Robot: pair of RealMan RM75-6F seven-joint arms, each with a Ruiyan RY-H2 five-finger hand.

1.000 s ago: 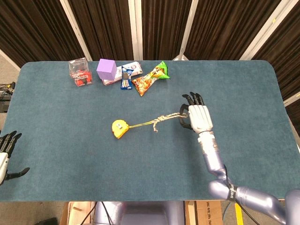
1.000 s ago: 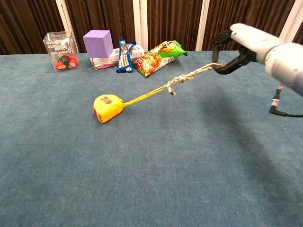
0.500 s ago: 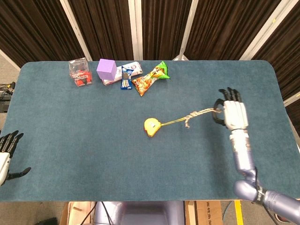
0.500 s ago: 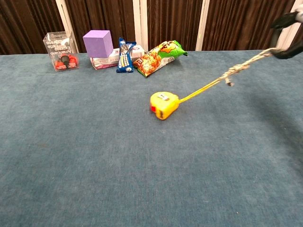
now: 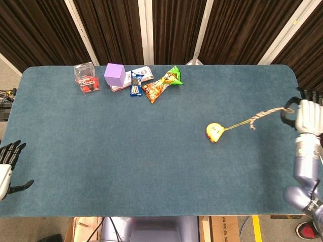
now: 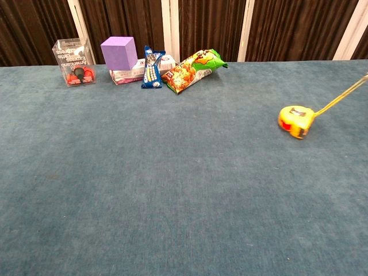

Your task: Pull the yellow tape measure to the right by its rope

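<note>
The yellow tape measure [image 5: 214, 132] lies on the blue table right of centre; the chest view shows the tape measure [image 6: 295, 120] near its right edge. A braided rope [image 5: 262, 116] runs taut from it up and to the right. My right hand [image 5: 306, 116] grips the rope's end at the table's right edge; the chest view does not show this hand. The left hand [image 5: 7, 165] hangs off the table's left edge with fingers spread, holding nothing.
Along the far edge stand a clear box with red items [image 5: 86, 78], a purple cube [image 5: 114, 74], a flat white packet [image 5: 145, 74], a blue snack packet [image 5: 136, 83] and an orange-green chip bag [image 5: 162, 85].
My right hand has moved right to the table's edge, dragging the tape measure by its rope from left of centre to right of centre. The left hand has stayed put.
</note>
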